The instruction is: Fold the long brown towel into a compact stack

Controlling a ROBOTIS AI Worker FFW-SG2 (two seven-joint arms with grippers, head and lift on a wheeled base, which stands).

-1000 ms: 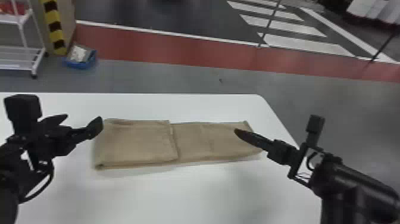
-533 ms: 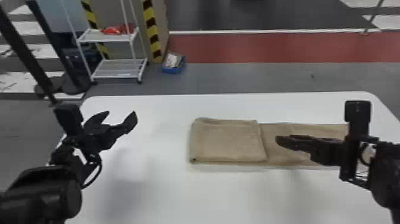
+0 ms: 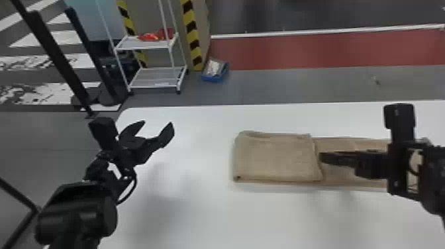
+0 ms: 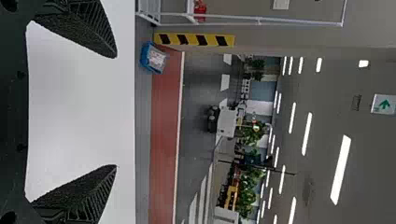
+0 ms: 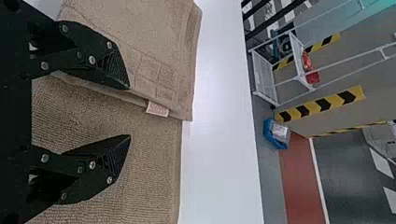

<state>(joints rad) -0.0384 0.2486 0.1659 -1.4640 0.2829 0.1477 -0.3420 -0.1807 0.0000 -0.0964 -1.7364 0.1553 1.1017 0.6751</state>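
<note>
"Towel (image 3: 274,159), long, brown, of ribbed terry cloth: where does it lie from the right claw (image 3: 321,158)?"

"Right underneath. The claw hangs above the step where the folded part ends. The thicker, doubled part is to the claw's left, and the thinner length runs off to its right, below the arm."

"Is that claw holding anything?"

"No, it's partly open. In the right wrist view one finger (image 5: 109,65) is over the folded part, the other (image 5: 109,163) over the lower layer. I can't tell whether either touches the cloth."

"And between them?"

"The flap's edge, with a small white fabric label (image 5: 157,108) sewn on just past the fingertips. There's a woven pattern of squares beside it."

"What about the left claw (image 3: 158,123)?"

"Wide, and empty. It's up over the left end of the smooth white worktop (image 3: 185,215). The towel is to its right, well apart from it, flat on that same top."
</note>
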